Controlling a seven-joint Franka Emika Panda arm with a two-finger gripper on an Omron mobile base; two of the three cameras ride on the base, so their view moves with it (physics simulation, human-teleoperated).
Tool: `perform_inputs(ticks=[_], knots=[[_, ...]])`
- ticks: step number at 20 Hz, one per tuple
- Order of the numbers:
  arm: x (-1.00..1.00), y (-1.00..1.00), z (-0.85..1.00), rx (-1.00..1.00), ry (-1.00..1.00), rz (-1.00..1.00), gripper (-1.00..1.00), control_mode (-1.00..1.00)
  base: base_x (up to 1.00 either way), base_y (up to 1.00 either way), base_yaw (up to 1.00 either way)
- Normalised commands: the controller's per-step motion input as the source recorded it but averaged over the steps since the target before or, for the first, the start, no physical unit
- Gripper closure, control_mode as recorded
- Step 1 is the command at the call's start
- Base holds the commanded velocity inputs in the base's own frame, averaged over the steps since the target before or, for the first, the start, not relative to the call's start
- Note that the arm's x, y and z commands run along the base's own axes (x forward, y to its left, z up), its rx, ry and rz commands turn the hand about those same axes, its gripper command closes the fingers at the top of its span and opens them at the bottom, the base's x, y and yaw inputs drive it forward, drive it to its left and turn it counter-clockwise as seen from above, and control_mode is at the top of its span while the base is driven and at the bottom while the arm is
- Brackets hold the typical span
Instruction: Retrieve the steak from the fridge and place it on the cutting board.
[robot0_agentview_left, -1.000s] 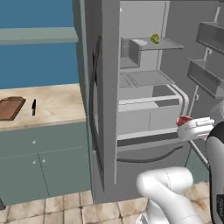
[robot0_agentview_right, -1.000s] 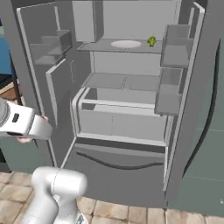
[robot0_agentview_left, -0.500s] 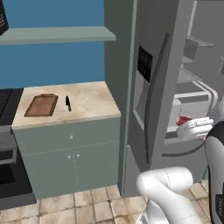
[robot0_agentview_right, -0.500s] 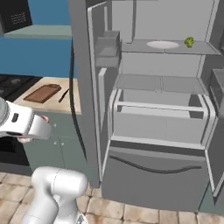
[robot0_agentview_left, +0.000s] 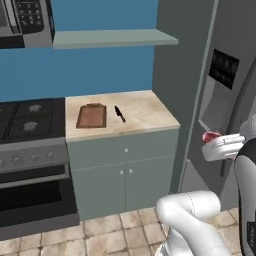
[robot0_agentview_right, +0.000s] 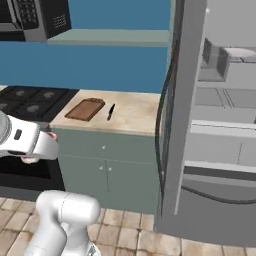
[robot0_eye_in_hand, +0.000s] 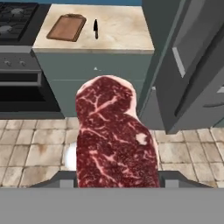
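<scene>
gripper (robot0_agentview_left: 212, 142): right edge of the left base view, closed on the steak (robot0_eye_in_hand: 114, 135)
steak: red end pokes out of the claw at right in the left base view; center of the hand view, upright, marbled face to the camera
cutting board (robot0_agentview_left: 91, 115): flat on the beige counter (robot0_agentview_left: 145, 114), upper left of center in the left base view, handle at its far end; bare
knife (robot0_agentview_left: 119, 113): black, on the counter just beside the board's right side, not touching
fridge (robot0_agentview_right: 220, 125): right half of the right base view, door open, shelves visible
stove (robot0_agentview_left: 30, 114): left of the counter
microwave (robot0_agentview_right: 32, 18): upper left of the right base view
</scene>
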Motion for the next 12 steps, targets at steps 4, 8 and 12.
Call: perform_inputs(ticks=[4, 8, 12], knots=[[0.0, 0.0, 0.0, 0.0, 0.0, 0.0, 1.0, 1.0, 0.07, 0.85, 0.0], [0.0, 0.0, 0.0, 0.0, 0.0, 0.0, 1.0, 1.0, 0.51, 0.47, 0.0], [0.0, 0.0, 0.0, 0.0, 0.0, 0.0, 1.0, 1.0, 0.62, 0.14, 0.0]])
